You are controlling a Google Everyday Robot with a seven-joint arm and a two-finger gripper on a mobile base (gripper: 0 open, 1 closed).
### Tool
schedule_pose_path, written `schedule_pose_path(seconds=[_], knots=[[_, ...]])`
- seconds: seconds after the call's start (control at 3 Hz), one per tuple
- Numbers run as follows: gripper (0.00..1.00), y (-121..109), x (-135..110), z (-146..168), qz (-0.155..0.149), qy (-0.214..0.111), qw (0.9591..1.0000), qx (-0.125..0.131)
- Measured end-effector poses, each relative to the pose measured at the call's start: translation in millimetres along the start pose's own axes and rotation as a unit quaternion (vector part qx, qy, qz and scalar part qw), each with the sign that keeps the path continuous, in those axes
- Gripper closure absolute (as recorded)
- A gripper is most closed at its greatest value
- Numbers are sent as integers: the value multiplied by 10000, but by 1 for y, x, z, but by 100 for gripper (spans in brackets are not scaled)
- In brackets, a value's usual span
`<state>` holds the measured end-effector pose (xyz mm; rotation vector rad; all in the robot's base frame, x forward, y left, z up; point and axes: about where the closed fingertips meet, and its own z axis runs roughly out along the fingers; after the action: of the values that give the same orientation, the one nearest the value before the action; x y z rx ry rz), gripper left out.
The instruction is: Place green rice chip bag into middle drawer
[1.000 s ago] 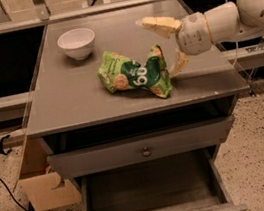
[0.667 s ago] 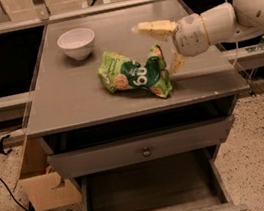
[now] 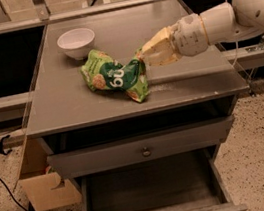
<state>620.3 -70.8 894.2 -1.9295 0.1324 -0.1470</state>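
The green rice chip bag (image 3: 114, 75) lies on the cabinet top (image 3: 194, 84) near the white bowl (image 3: 76, 42), so nothing is delivered yet. The gripper (image 3: 146, 60) meets the bag's right end (whether it grips, I cannot tell). Below, the middle drawer (image 3: 151, 188) stands pulled out; lifting and dropping remain.

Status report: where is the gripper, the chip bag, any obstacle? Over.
Gripper at right end of green rice chip bag, on cabinet top. Middle drawer open below. White bowl back left of bag.
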Motion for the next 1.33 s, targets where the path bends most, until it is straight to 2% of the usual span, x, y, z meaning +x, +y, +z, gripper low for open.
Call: schedule_pose_path(seconds=[0.33, 0.67, 1.0, 1.33], knots=[[92, 0, 0, 0, 0, 0, 10000, 0], [100, 0, 0, 0, 0, 0, 10000, 0], [82, 0, 0, 0, 0, -1, 10000, 0], [53, 0, 0, 0, 0, -1, 10000, 0]])
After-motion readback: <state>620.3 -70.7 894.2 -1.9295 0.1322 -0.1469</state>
